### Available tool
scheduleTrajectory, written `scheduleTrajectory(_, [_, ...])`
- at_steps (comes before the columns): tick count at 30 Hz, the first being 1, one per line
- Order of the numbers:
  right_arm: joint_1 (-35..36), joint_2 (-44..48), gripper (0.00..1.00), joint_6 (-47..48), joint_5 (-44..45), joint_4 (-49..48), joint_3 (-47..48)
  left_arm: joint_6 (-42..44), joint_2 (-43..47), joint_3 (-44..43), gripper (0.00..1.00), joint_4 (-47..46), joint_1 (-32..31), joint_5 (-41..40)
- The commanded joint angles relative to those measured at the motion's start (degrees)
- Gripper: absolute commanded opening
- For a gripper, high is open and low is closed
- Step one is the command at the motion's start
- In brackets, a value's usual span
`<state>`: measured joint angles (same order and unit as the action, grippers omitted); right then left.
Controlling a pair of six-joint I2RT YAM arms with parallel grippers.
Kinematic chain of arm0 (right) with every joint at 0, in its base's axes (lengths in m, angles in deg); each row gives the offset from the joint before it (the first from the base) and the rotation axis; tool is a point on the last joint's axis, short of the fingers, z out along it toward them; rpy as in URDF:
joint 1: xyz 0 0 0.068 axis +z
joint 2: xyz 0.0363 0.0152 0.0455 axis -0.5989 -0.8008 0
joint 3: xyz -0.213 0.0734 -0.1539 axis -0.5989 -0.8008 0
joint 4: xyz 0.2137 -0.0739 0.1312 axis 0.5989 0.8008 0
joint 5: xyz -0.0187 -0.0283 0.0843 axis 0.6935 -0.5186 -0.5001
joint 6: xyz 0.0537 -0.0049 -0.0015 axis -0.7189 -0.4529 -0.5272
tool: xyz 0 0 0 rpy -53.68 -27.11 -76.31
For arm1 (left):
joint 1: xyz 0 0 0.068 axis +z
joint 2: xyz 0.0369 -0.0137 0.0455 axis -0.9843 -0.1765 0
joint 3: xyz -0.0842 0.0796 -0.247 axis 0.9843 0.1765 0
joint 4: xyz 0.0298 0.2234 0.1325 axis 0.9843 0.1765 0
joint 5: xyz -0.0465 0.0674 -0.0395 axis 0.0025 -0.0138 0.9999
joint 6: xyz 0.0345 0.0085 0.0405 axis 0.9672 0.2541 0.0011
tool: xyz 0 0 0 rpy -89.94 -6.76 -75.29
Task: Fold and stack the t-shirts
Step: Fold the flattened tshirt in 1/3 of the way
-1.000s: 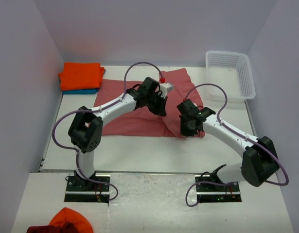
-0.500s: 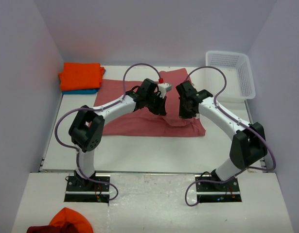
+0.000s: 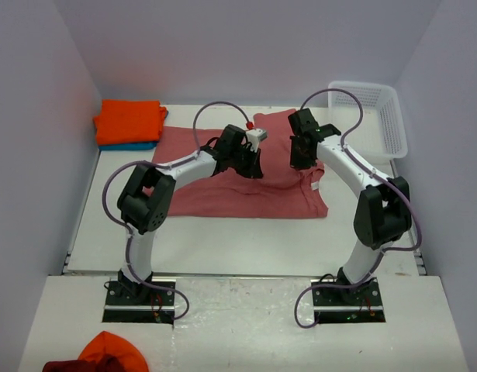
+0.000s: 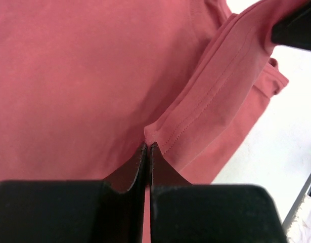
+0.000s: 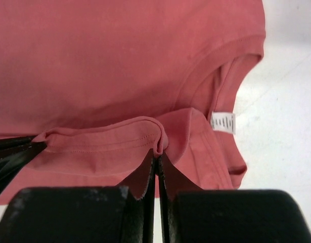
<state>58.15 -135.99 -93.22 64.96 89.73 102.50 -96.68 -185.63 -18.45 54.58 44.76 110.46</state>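
**Far left:** the bright orange t-shirt (image 3: 129, 120) lies folded on the teal-blue t-shirt (image 3: 141, 146), a stack begun.

**Centre:** the salmon-red t-shirt (image 3: 215, 198) lies spread on the table (image 3: 222, 240). The left gripper (image 4: 146, 148) is pinched tight on its doubled hem. The right gripper (image 5: 156, 154), likewise clamped, nips the same raised edge near the white tag (image 5: 223, 122). The step in hand is judged to be the first fold of this shirt. The next move calls for carrying both pinches across together, level, then releasing.

**Far right:** the white lattice basket (image 3: 374, 153); nothing shows inside it.
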Motion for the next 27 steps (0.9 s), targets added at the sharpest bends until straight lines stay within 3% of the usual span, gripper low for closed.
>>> scheduleTrajectory(1, [-1.0,-2.3,0.00,3.0,-1.3,-2.5,3.8,-1.2,-1.4,-1.9,0.00,-4.7,1.2,0.9])
scheduleTrajectory(18, [-5.6,-15.3,0.00,7.3,-9.4,-4.5,18.0,-3.7,-8.0,-8.1,0.00,-8.8,3.3,1.1])
scheduleTrajectory(27, [-6.4,-18.8,0.00,9.4,-11.3,-4.5,19.8,-5.9,-9.7,-7.6,0.00,-12.5,3.3,-1.0])
